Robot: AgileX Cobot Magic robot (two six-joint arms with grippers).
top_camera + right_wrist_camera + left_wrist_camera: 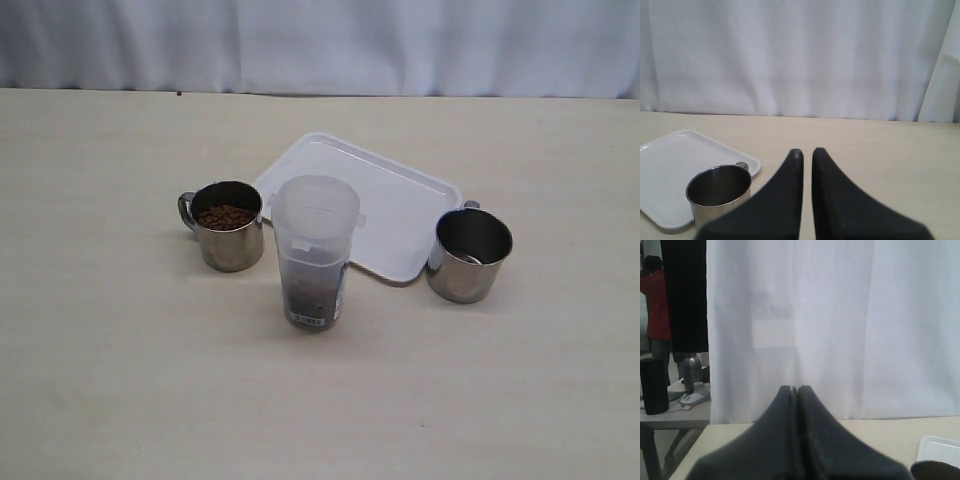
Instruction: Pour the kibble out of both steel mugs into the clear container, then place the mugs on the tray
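The clear container (314, 250) stands in the middle of the table with some brown kibble (312, 292) in its bottom. To its left a steel mug (228, 225) holds kibble (226, 216). To its right the other steel mug (469, 255) looks empty; it also shows in the right wrist view as the mug (720, 195). The white tray (400, 200) lies behind them with nothing on it. Neither gripper appears in the exterior view. My left gripper (794, 388) is shut and empty. My right gripper (806, 152) holds nothing, with only a thin slit between its fingers, and stays apart from the empty mug.
A white curtain (320, 45) hangs along the table's far edge. The left wrist view shows the tray's corner (940, 447), and beyond the table's side a second table with a dark bottle (653, 385) and a person in red (655, 305).
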